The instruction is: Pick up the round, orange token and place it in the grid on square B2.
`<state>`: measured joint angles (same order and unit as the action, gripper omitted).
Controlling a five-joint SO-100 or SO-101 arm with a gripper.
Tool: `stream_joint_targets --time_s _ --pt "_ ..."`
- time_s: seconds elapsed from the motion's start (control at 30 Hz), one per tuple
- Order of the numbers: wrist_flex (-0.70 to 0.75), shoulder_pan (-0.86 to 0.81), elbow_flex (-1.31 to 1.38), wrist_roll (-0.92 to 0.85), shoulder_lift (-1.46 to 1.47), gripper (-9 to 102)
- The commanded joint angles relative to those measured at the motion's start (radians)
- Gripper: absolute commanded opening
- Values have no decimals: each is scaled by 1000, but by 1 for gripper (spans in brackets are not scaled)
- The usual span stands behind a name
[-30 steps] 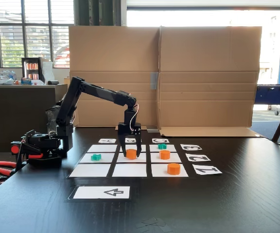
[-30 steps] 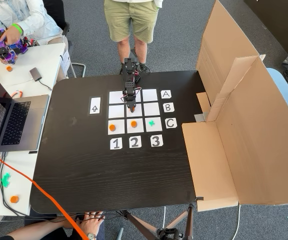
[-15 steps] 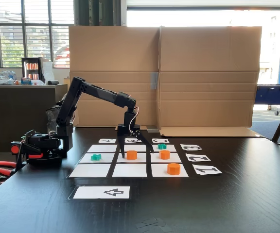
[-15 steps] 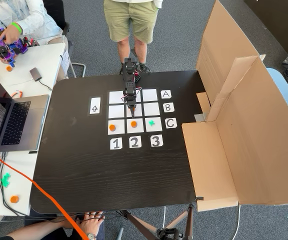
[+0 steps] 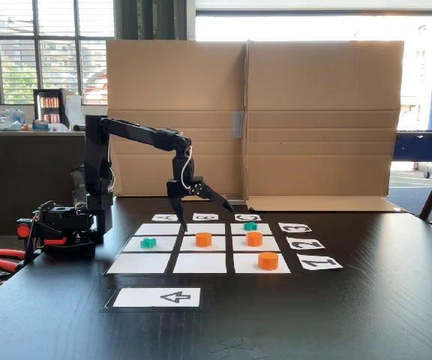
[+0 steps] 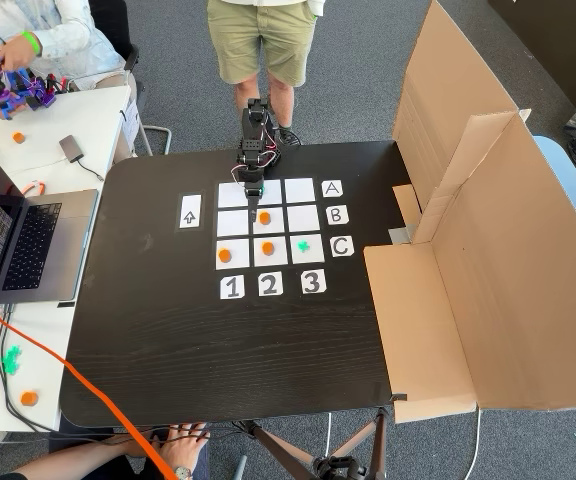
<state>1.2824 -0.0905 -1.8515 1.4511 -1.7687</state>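
Observation:
An orange token point(image 5: 203, 239) point(image 6: 264, 217) rests flat on square B2 point(image 5: 220, 244) point(image 6: 274, 229), the middle cell of the white paper grid point(image 5: 137, 263) point(image 6: 303, 215). Nothing touches it. My gripper point(image 5: 199, 209) point(image 6: 254, 203) hangs open and empty above the grid's base-side row, its fingers spread wide, behind and above the token. Two more orange tokens point(image 5: 254, 238) point(image 5: 268, 260) lie on other cells; the top-down fixed view shows them in the C row point(image 6: 268, 247) point(image 6: 225, 255). Teal pieces point(image 5: 148, 242) point(image 5: 250, 226) occupy two other cells.
A white arrow sheet point(image 5: 157, 297) point(image 6: 190, 211) lies beside the grid, with letter and number cards around it. Cardboard walls point(image 5: 253, 120) point(image 6: 468, 220) bound one side of the table. A person point(image 6: 263, 40) stands behind the arm's base. A laptop point(image 6: 18, 240) sits on the side desk.
The gripper opened and let go of the orange token on the middle cell. It then lifted and drew back toward the arm's base. The token stays put.

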Motion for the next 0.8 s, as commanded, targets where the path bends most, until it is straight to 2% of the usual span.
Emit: stream_joint_targets --time_s 0.0,0.17,0.37,0.6,0.77 --pt "-12 -57 -51 8 -201 44" --pt "-21 -186 -72 5 -456 1" --pt "-80 -506 -97 3 -675 -1" --pt "-327 -1023 -264 5 -867 -1" --pt "-505 -1307 -489 -3 -992 -1"
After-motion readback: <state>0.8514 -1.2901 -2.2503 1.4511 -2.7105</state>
